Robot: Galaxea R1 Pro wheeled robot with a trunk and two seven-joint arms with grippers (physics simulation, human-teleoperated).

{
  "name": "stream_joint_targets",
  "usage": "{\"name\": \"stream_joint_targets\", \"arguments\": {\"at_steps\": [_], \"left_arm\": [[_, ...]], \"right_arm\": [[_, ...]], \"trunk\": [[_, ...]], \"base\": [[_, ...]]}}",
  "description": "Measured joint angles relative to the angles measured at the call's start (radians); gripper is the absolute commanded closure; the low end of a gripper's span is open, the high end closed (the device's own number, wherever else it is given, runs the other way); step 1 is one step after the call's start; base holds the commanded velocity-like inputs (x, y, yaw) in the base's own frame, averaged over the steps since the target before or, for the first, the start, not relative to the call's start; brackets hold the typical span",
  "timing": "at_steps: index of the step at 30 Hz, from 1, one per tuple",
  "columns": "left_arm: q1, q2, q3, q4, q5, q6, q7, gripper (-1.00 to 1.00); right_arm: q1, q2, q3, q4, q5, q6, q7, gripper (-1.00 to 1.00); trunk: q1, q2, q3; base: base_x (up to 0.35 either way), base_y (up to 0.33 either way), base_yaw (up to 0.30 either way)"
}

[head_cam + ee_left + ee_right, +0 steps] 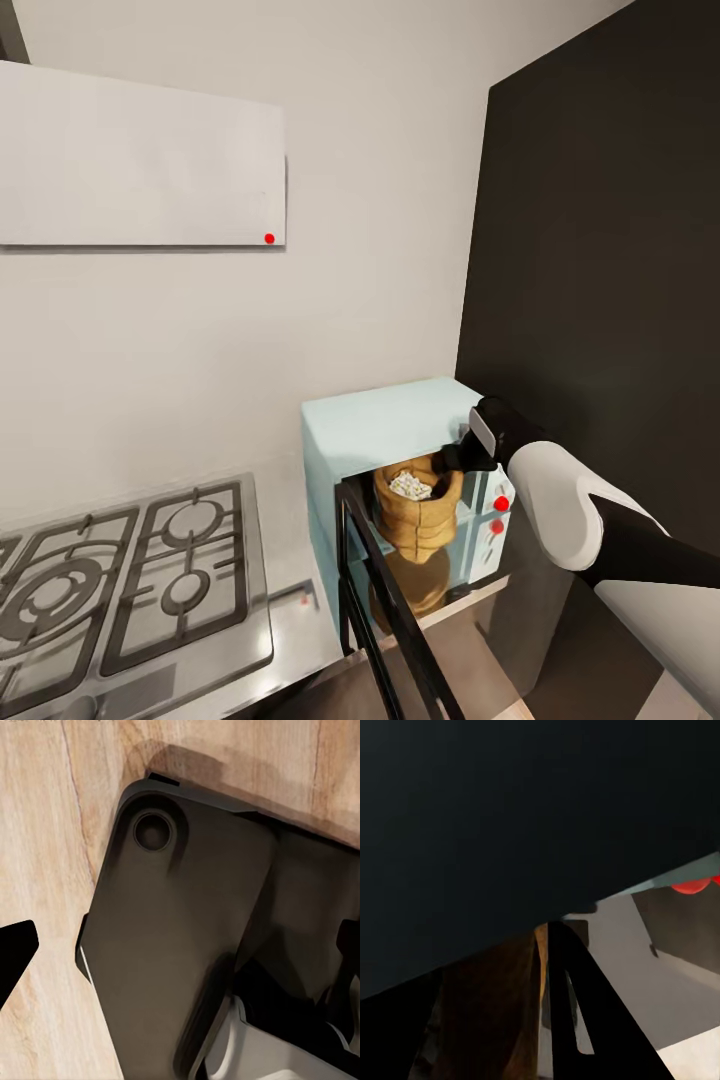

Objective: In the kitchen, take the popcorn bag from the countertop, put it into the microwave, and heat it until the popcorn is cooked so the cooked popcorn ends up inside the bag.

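Note:
The pale-blue microwave (385,425) stands on the countertop (292,612) against the wall. Its dark glass door (385,610) is swung open toward me. Inside stands the tan popcorn bag (420,525), upright, with pale popcorn (410,485) showing in its mouth. My right gripper (462,457) is at the bag's rim, beside the white control panel with its red light (501,503). In the right wrist view the brown bag (487,1020) lies next to a dark finger (574,1020); the grip itself is hidden. My left gripper (180,945) hangs over wood floor, fingers spread wide.
A gas hob (130,580) fills the counter left of the microwave. A white hood (140,150) hangs above it. A tall dark panel (600,250) rises right of the microwave. The left wrist view has my dark base (187,945) on light wood floor (45,832).

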Motion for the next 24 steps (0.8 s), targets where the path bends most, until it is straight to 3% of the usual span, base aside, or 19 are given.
{"name": "stream_joint_targets", "arguments": {"at_steps": [15, 18, 24], "left_arm": [[0.0, 0.0, -0.002, 0.001, -0.003, 0.0, 0.0, -1.0], [0.0, -0.002, -0.002, 0.001, -0.002, 0.0, 0.0, -1.0], [0.0, -0.004, -0.004, 0.001, -0.004, 0.001, 0.0, -1.0]], "right_arm": [[0.0, 0.0, 0.001, 0.002, 0.002, -0.003, 0.0, -1.0], [0.0, 0.001, -0.003, 0.004, -0.022, -0.01, 0.001, -1.0], [0.001, 0.001, -0.003, -0.035, -0.024, -0.014, 0.002, -1.0]], "trunk": [[0.0, 0.0, 0.0], [0.001, 0.001, 0.0], [0.001, 0.0, 0.0]], "base": [[-0.004, 0.0, 0.0], [-0.247, 0.0, 0.0], [-0.336, 0.0, 0.0]]}}
